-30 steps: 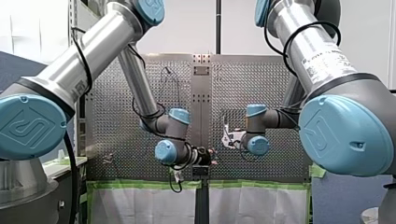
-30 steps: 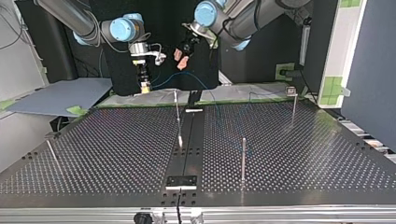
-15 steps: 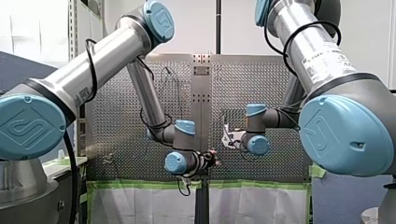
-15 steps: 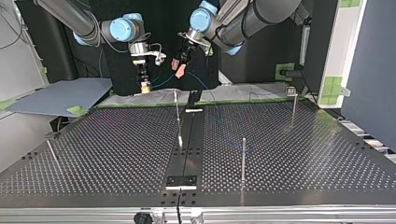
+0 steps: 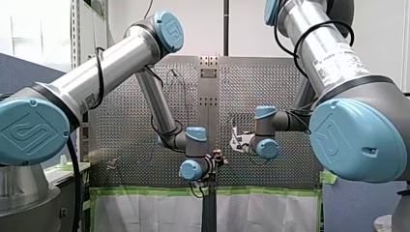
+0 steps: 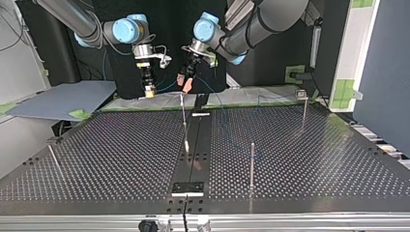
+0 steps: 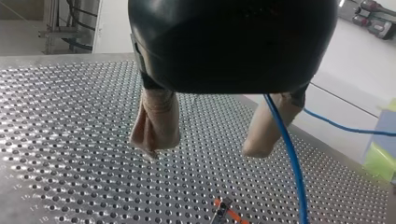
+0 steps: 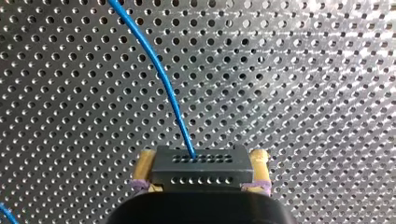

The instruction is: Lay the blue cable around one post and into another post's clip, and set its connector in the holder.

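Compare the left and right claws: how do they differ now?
The left claw is open, holding nothing; the right claw is shut on the connector. The left claw's pads are beige, the right claw's yellow. The cable passes beside the left claw but runs from the connector in the right claw. Both face the perforated board.

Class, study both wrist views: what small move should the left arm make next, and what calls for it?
Probably shift my left gripper sideways so the blue cable lies midway between its fingers, then close. The fingers stand apart, holding nothing, and the cable runs alongside one of them. My right gripper is shut on the connector, so that end is secured.
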Controlling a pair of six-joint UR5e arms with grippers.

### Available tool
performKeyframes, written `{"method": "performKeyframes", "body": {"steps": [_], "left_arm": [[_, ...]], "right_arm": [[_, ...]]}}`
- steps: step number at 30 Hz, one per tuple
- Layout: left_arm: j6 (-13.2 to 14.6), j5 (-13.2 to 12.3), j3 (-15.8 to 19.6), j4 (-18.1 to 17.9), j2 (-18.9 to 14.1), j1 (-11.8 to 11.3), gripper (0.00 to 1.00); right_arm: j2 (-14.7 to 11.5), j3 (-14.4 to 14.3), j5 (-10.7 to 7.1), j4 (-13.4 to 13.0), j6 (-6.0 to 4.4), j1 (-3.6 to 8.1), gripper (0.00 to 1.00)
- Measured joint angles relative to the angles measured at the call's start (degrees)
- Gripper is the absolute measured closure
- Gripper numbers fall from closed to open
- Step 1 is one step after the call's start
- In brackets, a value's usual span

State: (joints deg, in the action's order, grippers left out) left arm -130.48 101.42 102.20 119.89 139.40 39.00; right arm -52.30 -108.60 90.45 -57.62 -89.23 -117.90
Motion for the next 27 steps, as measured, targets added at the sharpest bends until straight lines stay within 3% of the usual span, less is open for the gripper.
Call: {"method": "performKeyframes", "body": {"steps": [5, 7, 8, 10, 11, 12, 13, 19, 27], "left_arm": [[1.4, 0.6, -0.1, 2.0, 0.0, -0.1, 0.0], [2.3, 1.4, -0.1, 3.0, 0.0, -0.1, 0.28], [2.7, 1.8, -0.1, 3.3, 0.0, -0.2, 0.28], [3.8, 2.8, -0.1, 3.9, 0.0, -0.2, 0.64], [4.2, 3.2, -0.1, 4.1, 0.0, -0.2, 0.64], [4.8, 3.8, -0.1, 4.2, 0.0, -0.1, 0.8], [5.3, 4.3, -0.1, 4.2, 0.0, 0.0, 0.85], [8.2, 7.2, -0.1, 4.4, 0.0, 0.4, 0.85], [12.2, 11.2, 0.1, 5.7, 0.0, 0.6, 0.88]], "right_arm": [[0.0, 0.0, -0.01, -0.4, -0.31, -0.03, 1.0], [0.0, 0.0, -0.04, -0.3, -0.52, -0.02, 1.0], [0.0, 0.0, -0.08, -0.3, -0.61, -0.02, 1.0], [0.0, 0.0, -0.14, -0.2, -0.69, -0.04, 1.0], [0.0, 0.0, -0.21, -0.1, -0.7, -0.07, 1.0], [0.0, 0.0, -0.25, -0.1, -0.69, -0.09, 1.0], [0.0, 0.0, -0.29, 0.0, -0.68, -0.12, 1.0], [0.1, -0.1, -0.55, 0.4, -0.57, -0.12, 1.0], [0.6, -0.1, -0.62, 0.7, -0.91, 0.93, 1.0]]}}
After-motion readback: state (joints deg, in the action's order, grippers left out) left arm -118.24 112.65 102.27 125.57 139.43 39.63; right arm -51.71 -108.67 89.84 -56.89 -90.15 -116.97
